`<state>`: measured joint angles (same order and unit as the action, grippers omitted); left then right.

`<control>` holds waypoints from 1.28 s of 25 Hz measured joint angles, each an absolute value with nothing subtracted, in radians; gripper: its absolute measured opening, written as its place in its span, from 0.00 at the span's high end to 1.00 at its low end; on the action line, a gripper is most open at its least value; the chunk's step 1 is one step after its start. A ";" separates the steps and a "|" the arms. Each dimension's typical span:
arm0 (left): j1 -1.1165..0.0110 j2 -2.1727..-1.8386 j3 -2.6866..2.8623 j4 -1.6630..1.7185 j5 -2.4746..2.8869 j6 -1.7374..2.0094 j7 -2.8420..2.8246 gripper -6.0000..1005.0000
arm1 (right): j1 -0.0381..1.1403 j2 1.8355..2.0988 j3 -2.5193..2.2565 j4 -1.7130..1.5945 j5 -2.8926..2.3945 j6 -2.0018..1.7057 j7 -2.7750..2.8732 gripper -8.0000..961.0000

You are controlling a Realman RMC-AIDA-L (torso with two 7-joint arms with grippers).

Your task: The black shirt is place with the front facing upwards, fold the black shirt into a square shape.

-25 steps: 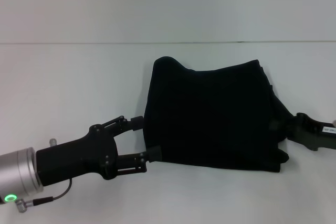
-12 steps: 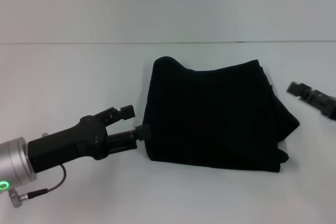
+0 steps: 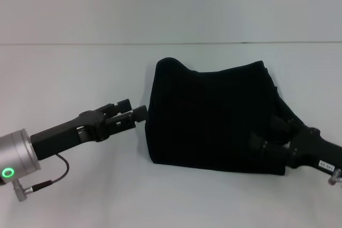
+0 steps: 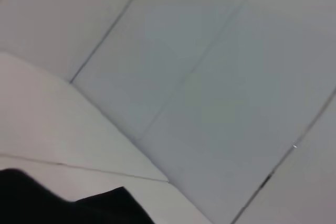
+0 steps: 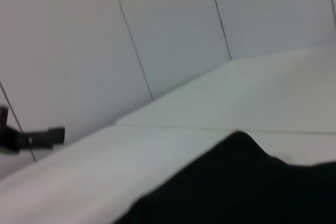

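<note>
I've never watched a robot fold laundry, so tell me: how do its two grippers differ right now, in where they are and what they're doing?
The left gripper hovers just off the left edge of the black shirt, over the white table; the right gripper reaches in over the shirt's near right corner. The left gripper's fingers are open with nothing between them; the right one's are opening. Both are black and point inward toward the folded shirt.

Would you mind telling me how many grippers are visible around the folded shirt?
2. The left gripper is at the black shirt's left edge; the right gripper lies over its near right corner.
</note>
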<state>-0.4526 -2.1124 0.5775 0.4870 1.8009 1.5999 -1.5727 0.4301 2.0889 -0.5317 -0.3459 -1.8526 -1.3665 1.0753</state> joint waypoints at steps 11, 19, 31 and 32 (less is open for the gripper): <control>-0.482 -2.088 0.589 0.474 1.809 1.553 -1.777 0.06 | 0.419 2.091 -0.555 -0.306 -1.881 -1.227 1.006 0.02; -0.491 -2.055 0.605 0.474 1.878 1.473 -2.126 0.06 | 0.415 2.091 -0.547 -0.315 -1.878 -1.231 0.990 0.02; -0.538 -2.066 0.654 0.472 2.017 1.437 -2.498 0.06 | 0.330 2.089 -0.478 -0.347 -1.869 -1.423 0.813 0.02; -0.543 -2.072 0.676 0.472 2.019 1.427 -2.528 0.06 | 0.325 2.089 -0.477 -0.345 -1.869 -1.423 0.807 0.02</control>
<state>-0.5428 -2.0722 0.6763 0.4723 2.0194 1.4271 -2.5279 0.3254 2.0888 -0.4775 -0.3448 -1.8686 -1.4232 0.8070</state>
